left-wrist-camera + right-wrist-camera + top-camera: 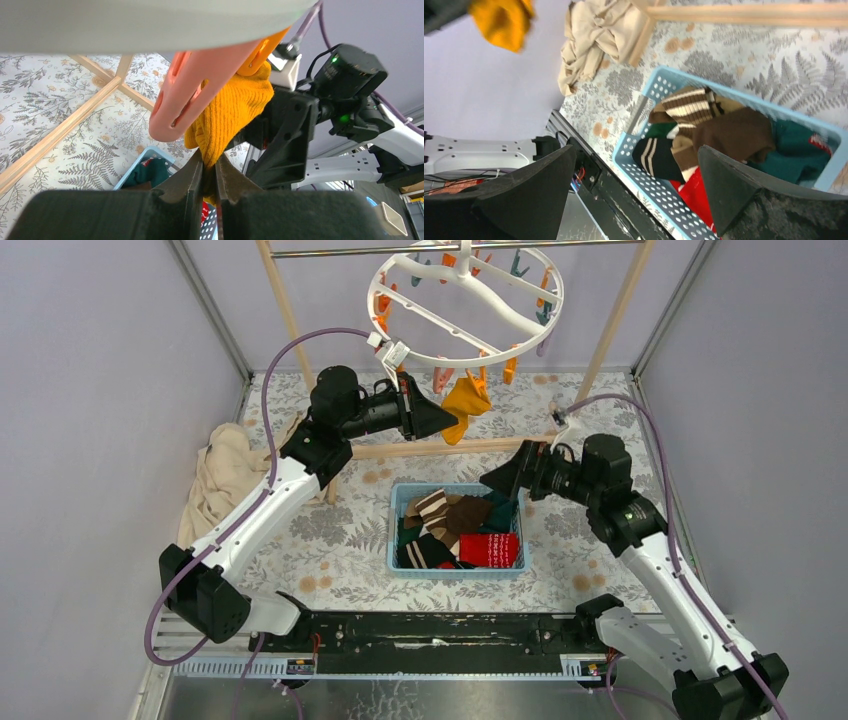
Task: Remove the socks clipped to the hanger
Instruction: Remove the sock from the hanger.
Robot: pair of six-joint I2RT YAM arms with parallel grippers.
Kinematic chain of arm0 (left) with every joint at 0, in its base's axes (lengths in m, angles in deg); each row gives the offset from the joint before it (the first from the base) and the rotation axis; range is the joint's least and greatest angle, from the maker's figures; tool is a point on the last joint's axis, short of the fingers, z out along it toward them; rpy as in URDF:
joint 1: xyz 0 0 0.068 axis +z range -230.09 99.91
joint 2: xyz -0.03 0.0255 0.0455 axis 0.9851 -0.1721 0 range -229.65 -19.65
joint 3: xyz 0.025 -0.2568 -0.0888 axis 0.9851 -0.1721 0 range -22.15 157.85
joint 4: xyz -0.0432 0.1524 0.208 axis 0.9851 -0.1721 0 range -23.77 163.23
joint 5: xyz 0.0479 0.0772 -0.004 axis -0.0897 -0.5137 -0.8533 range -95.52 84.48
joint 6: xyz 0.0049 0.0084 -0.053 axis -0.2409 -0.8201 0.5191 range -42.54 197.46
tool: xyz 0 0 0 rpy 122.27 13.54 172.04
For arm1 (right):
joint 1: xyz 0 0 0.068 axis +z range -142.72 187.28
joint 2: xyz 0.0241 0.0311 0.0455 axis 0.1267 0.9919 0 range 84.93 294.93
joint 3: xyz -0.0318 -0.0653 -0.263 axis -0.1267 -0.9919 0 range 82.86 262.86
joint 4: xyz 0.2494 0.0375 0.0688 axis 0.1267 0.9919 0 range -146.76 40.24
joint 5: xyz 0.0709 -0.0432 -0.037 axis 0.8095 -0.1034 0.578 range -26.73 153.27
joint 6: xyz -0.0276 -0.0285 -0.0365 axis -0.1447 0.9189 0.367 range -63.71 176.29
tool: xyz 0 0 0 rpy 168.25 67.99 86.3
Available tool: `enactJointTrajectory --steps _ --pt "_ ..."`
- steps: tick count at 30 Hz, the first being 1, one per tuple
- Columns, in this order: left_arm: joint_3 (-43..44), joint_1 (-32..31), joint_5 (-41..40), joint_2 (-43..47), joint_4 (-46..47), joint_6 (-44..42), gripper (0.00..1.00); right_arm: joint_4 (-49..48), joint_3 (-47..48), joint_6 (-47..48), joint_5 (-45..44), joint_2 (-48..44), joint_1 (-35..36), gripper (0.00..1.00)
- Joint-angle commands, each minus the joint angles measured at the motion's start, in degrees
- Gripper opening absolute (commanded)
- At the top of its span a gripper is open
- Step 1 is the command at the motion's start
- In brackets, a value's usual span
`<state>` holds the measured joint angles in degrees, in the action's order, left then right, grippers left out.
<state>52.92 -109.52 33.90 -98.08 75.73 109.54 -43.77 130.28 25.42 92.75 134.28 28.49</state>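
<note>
- The left claw is clamped on the lower end of a mustard knitted sock, the fabric pinched between its two nearly closed black fingers.
- The mustard knitted sock is hung below the near rim of the round white plastic hanger. Its top is tucked under an orange plastic clip, and a pale pink plastic clip is dangled just beside it.
- The round white plastic hanger is hooked on a grey metal rail at the top of a wooden rack frame. More orange and teal clips are spaced around its ring.
- The right claw is held wide apart with nothing between its fingers, above the far right corner of a light blue perforated plastic basket.
- Loose socks are piled in that basket: brown-and-cream striped, plain brown, dark green, black with pale stripes, and red patterned.
- The basket is set on the floral-patterned bench between the two arms.
- A crumpled beige cloth is heaped at the left, beside the foot of the wooden rack frame.
</note>
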Motion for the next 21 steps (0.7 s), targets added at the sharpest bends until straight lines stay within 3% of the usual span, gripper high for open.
enactJointTrajectory --steps 1,21 --pt "0.44 0.71 0.62 1.41 0.17 -0.19 0.18 -3.61 8.07 1.29 2.21 1.88 0.32 1.0" --pt "-0.72 0.92 0.91 1.43 1.56 0.6 0.18 -3.78 22.58 2.49 2.2 7.25 0.86 0.97"
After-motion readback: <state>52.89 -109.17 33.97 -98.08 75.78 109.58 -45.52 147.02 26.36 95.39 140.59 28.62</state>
